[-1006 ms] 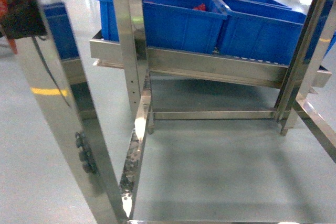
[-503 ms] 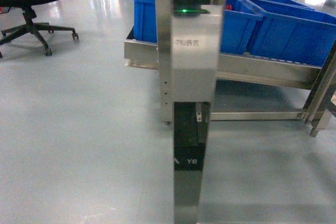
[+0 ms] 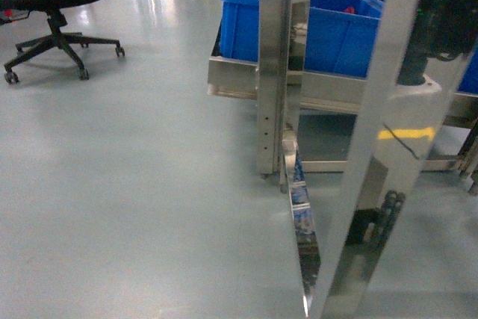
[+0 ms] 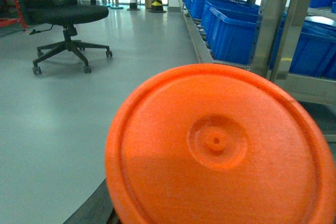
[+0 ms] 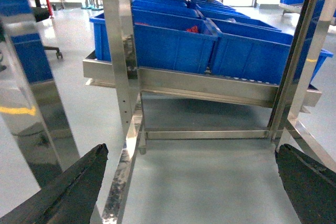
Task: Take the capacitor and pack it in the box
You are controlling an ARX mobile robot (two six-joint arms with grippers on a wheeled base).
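The steel rack (image 5: 210, 85) is taken as the landmark, and it is the largest thing shown. It is built of bright uprights and a tilted shelf, presumably slanted so that the bins slide toward the picking side. In the head view one upright (image 3: 275, 65) is seen close by, with a second mirrored post (image 3: 381, 147) nearer still on the right; the camera is thus judged to be at the rack's corner, not yet square to it.

On the shelf the blue bins (image 5: 173, 40) are lined up side by side, touching, their open tops turned toward the aisle. Something small and red (image 5: 192, 29) is seen inside one bin; whether it is a capacitor cannot be told. The pale pink box is not shown in any view, so its place cannot be given.

Well to the left of the rack, on open grey floor (image 3: 127, 184), a black office chair (image 3: 56, 5) is seen, apart from everything else.

In the left wrist view an orange disc (image 4: 220, 145) with a moulded centre fills the lower frame, in front of the rack's end. The left gripper is most likely holding the disc.

The right gripper (image 5: 189, 182) is held facing the rack's lower bay, its two dark fingers (image 5: 68, 187) spread wide at the frame's corners with nothing between them, seemingly carried ready while the base is being positioned.
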